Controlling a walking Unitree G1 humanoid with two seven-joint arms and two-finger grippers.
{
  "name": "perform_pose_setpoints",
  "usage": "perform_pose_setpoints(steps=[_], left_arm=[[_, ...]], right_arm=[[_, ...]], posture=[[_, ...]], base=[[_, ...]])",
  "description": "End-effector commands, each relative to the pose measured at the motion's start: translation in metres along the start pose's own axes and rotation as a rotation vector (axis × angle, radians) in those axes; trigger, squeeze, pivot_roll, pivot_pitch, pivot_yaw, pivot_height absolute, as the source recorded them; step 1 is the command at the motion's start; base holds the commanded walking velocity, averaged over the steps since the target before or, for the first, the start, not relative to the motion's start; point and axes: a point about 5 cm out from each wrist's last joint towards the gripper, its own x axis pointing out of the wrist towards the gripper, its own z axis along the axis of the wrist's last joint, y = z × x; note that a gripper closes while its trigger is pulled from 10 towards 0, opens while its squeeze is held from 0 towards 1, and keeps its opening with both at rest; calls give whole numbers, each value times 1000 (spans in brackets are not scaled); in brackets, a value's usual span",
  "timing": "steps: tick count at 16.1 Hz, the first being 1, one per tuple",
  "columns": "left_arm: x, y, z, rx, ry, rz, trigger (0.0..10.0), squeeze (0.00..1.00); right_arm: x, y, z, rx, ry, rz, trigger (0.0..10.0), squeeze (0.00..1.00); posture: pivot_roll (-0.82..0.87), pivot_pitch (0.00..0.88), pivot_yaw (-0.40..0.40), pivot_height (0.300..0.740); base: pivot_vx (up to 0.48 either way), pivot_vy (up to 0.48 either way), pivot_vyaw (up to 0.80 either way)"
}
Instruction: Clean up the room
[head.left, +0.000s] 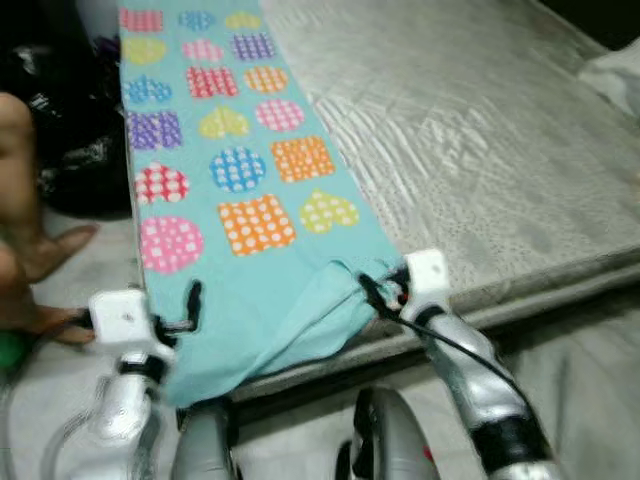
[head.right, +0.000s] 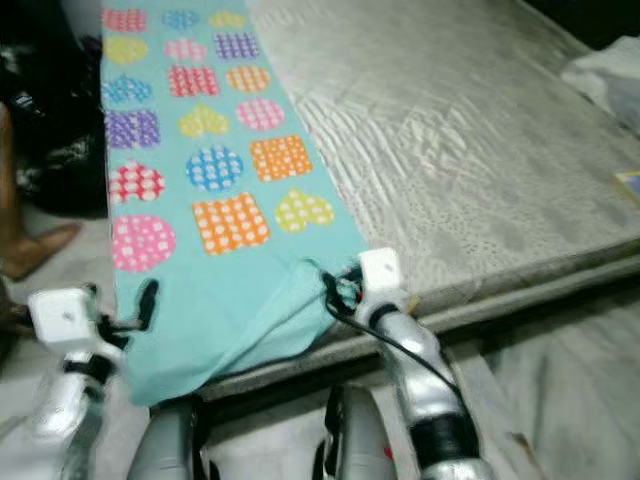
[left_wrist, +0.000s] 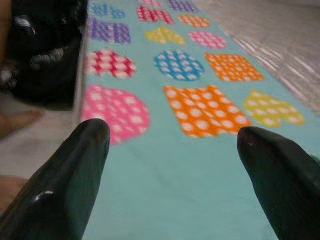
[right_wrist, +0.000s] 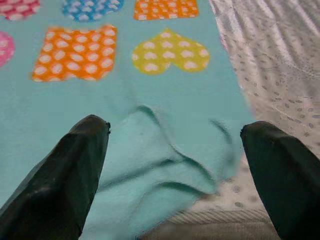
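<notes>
Blanket (head.left: 230, 180): teal fleece w/ polka-dot hearts, squares & circles in pink, orange, yellow, blue, purple, red. Folded into a long strip, lying flat along the left edge of the bed (head.left: 480, 150), running away from the robot. Near end hangs over the bed's edge; near right corner bunched & wrinkled, plain teal there.
</notes>
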Motion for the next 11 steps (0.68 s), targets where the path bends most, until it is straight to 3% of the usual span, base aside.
perform_pose_setpoints(steps=[1, 11], left_arm=[[-2, 2, -2, 7, 16, -1, 10000, 0], [-3, 0, -5, 4, 46, 16, 10000, 0]], right_arm=[[-2, -3, -4, 14, 13, -12, 10000, 0], [-1, 3, -6, 19, 28, 17, 10000, 0]], posture=[[19, 179, -84, 603], [25, 193, -91, 603]], base=[[0, 0, 0], [0, 0, 0]])
